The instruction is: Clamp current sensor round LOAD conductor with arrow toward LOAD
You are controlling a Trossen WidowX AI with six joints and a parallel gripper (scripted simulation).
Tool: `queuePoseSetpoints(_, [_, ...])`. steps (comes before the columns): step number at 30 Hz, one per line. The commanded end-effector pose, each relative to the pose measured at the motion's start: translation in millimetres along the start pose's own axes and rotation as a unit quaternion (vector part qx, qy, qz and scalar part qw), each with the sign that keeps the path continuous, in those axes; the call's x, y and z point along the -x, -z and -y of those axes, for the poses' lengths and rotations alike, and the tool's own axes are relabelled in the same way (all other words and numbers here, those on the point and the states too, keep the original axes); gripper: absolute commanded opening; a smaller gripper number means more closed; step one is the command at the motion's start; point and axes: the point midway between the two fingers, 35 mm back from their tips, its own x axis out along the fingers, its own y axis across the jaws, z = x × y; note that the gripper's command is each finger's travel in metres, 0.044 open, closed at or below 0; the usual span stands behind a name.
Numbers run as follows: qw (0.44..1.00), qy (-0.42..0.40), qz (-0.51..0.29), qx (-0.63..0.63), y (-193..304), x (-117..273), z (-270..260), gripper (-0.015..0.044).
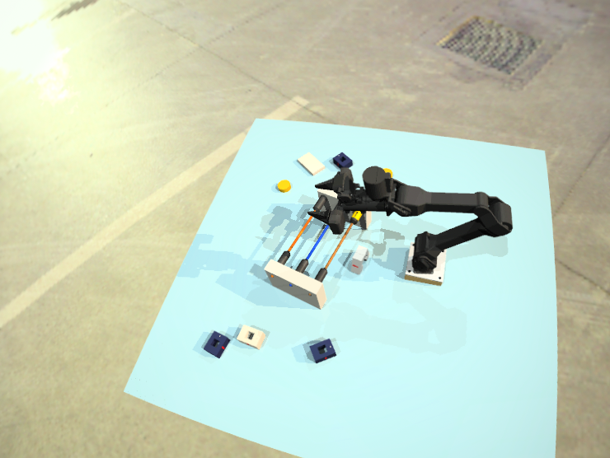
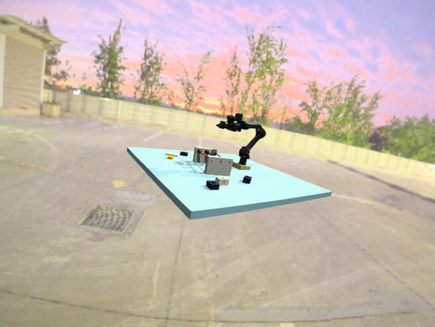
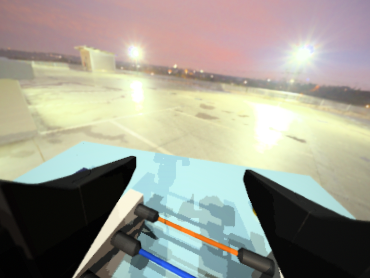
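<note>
The white sensor [image 1: 359,259] stands on the table [image 1: 394,394] [image 2: 274,196], between the conductor rack and the arm's base. It has a small red mark; its jaws and arrow are too small to read. The brown conductor [image 1: 338,245] on the arm's side of the rack carries a yellow collar [image 1: 356,215] [image 2: 213,152]; no LOAD lettering is readable. A blue conductor [image 1: 316,245] [image 3: 162,262] and an orange one [image 1: 299,233] [image 3: 197,235] run beside it. My gripper [image 1: 314,199] [image 3: 190,167] is open and empty, high above the rack's rear end, pointing away from the base.
The rack has a front block [image 1: 295,282] [image 2: 218,166] and a rear block [image 2: 200,154]. In front lie a cream block [image 1: 258,339] and dark blue blocks [image 1: 222,338] [image 1: 331,350]. Behind are a cream plate [image 1: 310,163], another dark block [image 1: 337,163] and yellow discs [image 1: 283,185] [image 1: 387,172].
</note>
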Motion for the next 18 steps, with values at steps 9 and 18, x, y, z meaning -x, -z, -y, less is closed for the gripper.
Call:
queuePoseSetpoints(9, [0.908, 0.19, -0.356, -0.111, 98.7, 46.3, 112.9, 0.044])
queuePoseSetpoints(18, [0.829, 0.238, -0.474, -0.177, 122.9, 95.5, 132.5, 0.044])
